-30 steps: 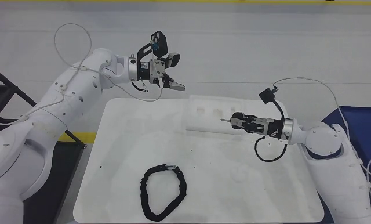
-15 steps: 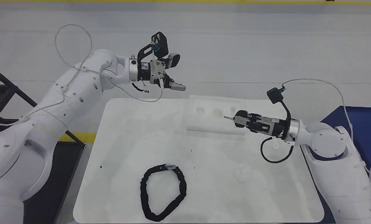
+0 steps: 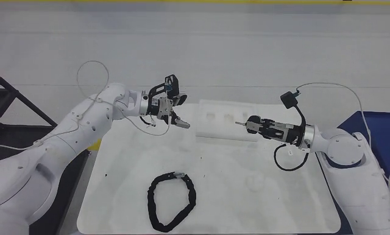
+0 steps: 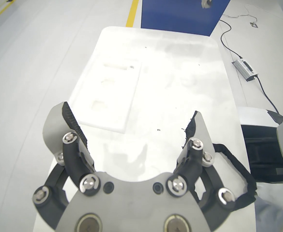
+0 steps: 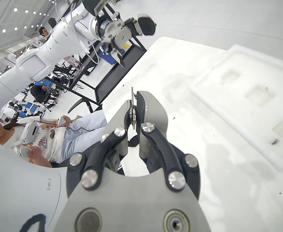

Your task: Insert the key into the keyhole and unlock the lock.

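The lock (image 3: 171, 198) is a black fabric-covered chain loop with a silver lock body (image 3: 178, 175), lying on the near part of the white table (image 3: 122, 168). Part of the lock's loop (image 4: 240, 170) shows beside my left gripper. My left gripper (image 3: 180, 120) (image 4: 129, 119) hangs open and empty over the table's far left part, well beyond the lock. My right gripper (image 3: 247, 123) (image 5: 134, 98) is shut on the small metal key (image 3: 239, 122) (image 5: 132, 96), whose blade sticks out past the fingertips. It hovers over the foam tray, to the right of the lock and farther from me.
A white foam tray (image 3: 222, 133) (image 4: 107, 112) (image 5: 228, 56) with several square recesses lies at the table's far middle. A blue panel (image 4: 180, 8) stands off the table's right side, with cables and a power brick (image 4: 245, 69) on the floor.
My left arm has come down and nearer, from beyond the table's far edge to over its far left part. My right gripper with the key shifted slightly right, then held still.
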Robot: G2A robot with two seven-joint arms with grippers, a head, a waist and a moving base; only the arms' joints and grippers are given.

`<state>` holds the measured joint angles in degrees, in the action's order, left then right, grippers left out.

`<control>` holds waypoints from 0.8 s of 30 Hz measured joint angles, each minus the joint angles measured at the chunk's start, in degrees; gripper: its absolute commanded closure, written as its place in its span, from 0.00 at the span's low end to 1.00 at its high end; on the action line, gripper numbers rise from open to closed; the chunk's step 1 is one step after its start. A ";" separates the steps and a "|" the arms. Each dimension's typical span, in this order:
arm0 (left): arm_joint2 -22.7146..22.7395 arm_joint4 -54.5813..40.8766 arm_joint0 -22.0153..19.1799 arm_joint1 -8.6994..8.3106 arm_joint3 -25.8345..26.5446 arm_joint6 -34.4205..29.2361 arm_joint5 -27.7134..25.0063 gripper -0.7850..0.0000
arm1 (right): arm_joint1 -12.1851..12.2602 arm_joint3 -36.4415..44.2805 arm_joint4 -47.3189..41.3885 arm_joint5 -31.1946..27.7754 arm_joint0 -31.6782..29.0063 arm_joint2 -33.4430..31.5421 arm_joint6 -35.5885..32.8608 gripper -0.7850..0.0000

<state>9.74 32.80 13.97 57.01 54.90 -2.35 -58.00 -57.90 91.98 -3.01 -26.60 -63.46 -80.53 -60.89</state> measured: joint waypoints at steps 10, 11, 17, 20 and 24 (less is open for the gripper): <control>0.00 8.68 4.72 0.01 4.95 -8.05 0.00 0.00 | 0.00 0.00 0.00 0.00 0.00 0.00 0.00 1.00; 0.00 8.76 4.86 -0.02 5.29 -8.57 0.00 0.00 | 0.00 0.00 0.00 0.00 0.00 0.00 0.00 1.00; 0.00 9.05 5.64 -0.18 7.19 -12.30 0.00 0.00 | 0.00 0.00 0.00 0.00 0.00 0.00 0.00 1.00; 0.00 9.04 5.63 -0.18 7.15 -12.18 0.00 0.00 | 0.00 0.00 0.00 0.00 0.00 0.00 0.00 1.00; 0.00 9.04 5.62 -0.18 7.15 -12.18 0.00 0.00 | 0.00 0.00 0.00 0.00 0.00 0.00 0.00 1.00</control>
<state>9.74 41.84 19.60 56.83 62.05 -14.54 -58.00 -57.90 91.98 -3.01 -26.60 -63.46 -80.53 -60.89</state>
